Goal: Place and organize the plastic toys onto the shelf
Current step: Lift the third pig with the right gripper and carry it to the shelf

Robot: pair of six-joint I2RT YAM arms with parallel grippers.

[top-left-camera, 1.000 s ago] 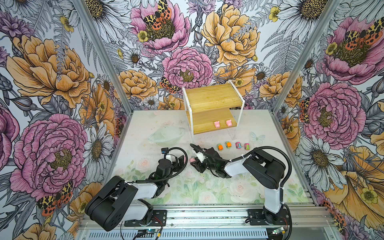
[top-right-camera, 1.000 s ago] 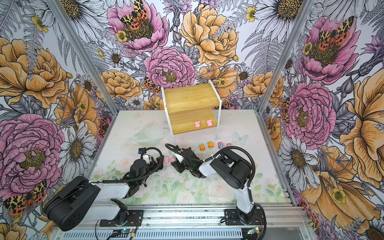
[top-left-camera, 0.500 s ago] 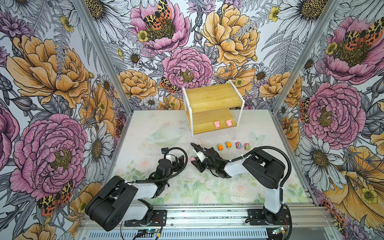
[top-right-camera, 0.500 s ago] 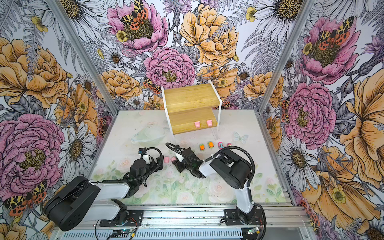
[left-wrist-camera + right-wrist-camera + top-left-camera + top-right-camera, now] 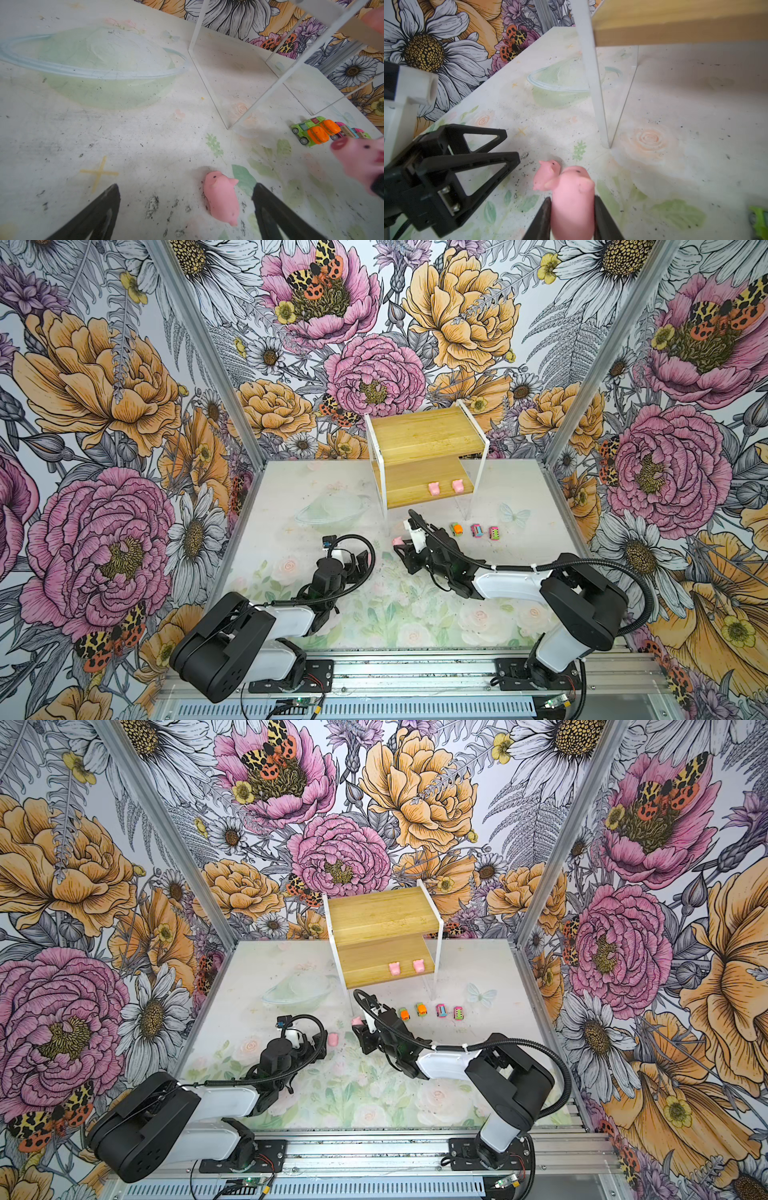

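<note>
My right gripper [image 5: 572, 199] is shut on a pale pink pig toy [image 5: 573, 193], held just above the table in front of the shelf's near left leg [image 5: 593, 83]; in both top views this pig [image 5: 355, 1021] shows at the fingertips. A second pig [image 5: 221, 197] lies on the table between the fingers of my open left gripper [image 5: 186, 187], nearer one finger. Two more pigs [image 5: 434, 488] [image 5: 458, 485] stand on the lower board of the bamboo shelf [image 5: 424, 439]. Two orange-and-green cars [image 5: 404, 1014] and two pink cars [image 5: 441, 1010] line up on the table before the shelf.
The shelf's thin white legs [image 5: 209, 83] stand close beyond both grippers. The two grippers are near each other at the table's middle. A green planet print [image 5: 332, 510] marks the mat left of the shelf. Flowered walls close in three sides.
My right gripper has shut on a pig and lifted it off the table, moving a little toward the shelf. The left arm has stayed put.
</note>
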